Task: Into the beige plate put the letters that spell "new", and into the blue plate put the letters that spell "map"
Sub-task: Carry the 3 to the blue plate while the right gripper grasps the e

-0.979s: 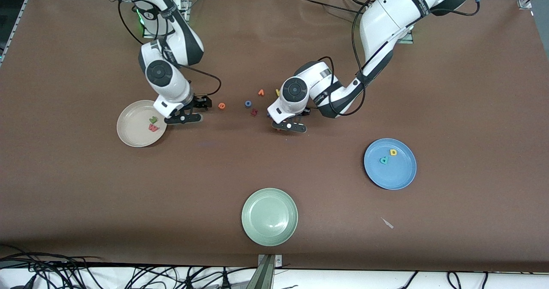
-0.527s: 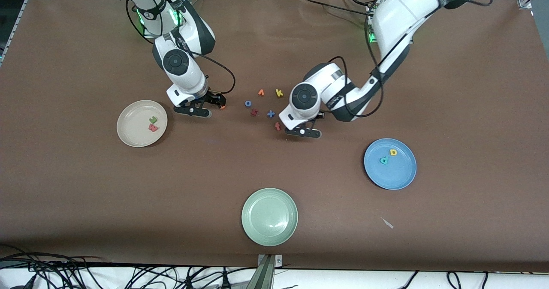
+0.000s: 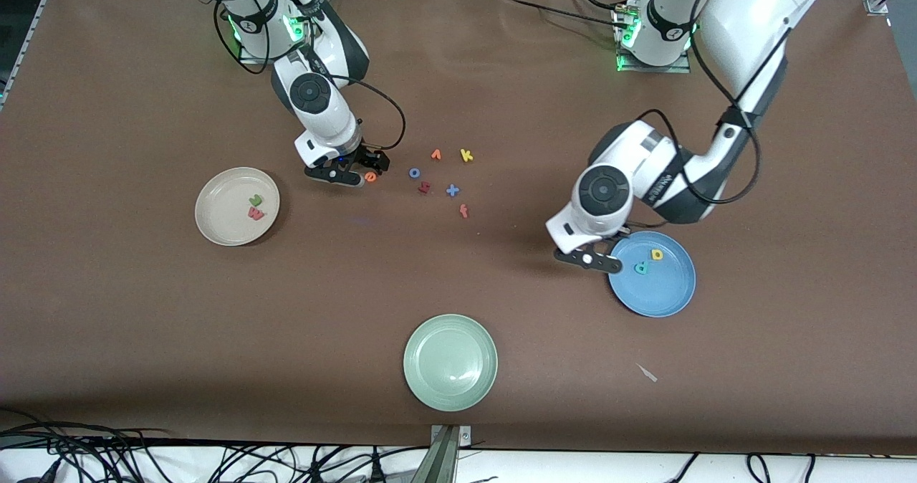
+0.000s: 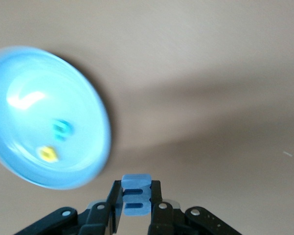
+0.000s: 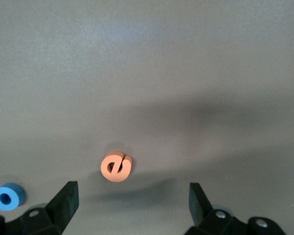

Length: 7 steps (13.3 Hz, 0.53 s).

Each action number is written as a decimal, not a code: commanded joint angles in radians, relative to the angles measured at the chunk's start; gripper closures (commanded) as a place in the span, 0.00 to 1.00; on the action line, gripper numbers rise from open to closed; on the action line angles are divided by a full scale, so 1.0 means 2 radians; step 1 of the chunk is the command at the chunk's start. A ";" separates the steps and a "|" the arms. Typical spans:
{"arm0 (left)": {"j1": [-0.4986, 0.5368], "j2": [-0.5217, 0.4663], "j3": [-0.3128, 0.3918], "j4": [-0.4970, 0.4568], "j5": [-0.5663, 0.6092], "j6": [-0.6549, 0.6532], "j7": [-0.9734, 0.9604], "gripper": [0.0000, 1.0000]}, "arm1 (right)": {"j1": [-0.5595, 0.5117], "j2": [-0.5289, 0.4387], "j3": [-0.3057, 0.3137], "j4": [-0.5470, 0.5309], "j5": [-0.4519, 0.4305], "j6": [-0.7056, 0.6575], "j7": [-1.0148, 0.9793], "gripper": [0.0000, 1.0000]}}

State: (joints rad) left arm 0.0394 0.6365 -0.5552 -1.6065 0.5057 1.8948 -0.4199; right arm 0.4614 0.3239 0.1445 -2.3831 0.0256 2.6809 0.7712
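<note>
Brown table [image 3: 143, 340]. Left gripper [image 4: 137, 208] clamps blue m [image 4: 136, 195] above blue plate [image 3: 670, 297] rim, ready for drop; teal a [image 3: 641, 268] and yellow p [image 3: 656, 254] inside. Right gripper [image 5: 132, 200] spread wide over orange e [image 5: 116, 167], mid-table, lined up for pickup. Beige plate [image 3: 218, 218] holds n, w.

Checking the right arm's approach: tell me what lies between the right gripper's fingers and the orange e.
Nothing. In the right wrist view the open right gripper hangs over the orange e, with only bare brown table between them. The blue o ring lies off to one side.
</note>
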 commanded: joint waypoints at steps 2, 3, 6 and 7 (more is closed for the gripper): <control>0.049 0.006 -0.001 0.007 0.046 0.017 0.085 0.80 | 0.004 0.016 0.001 0.006 -0.006 0.025 0.006 0.01; 0.064 0.019 -0.001 0.008 0.045 0.046 0.108 0.80 | 0.004 0.019 0.001 0.009 -0.006 0.026 0.006 0.02; 0.074 0.046 -0.001 0.002 0.040 0.117 0.116 0.79 | 0.007 0.024 0.001 0.017 -0.007 0.026 0.005 0.12; 0.074 0.048 -0.001 -0.001 0.044 0.121 0.117 0.79 | 0.007 0.026 0.001 0.020 -0.007 0.026 0.003 0.15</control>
State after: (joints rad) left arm 0.1929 0.7165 -0.5462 -1.6020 0.5702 2.1055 -0.2021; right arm 0.4668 0.3591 0.1445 -2.3636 0.0238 2.7228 0.7711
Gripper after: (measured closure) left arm 0.731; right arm 0.079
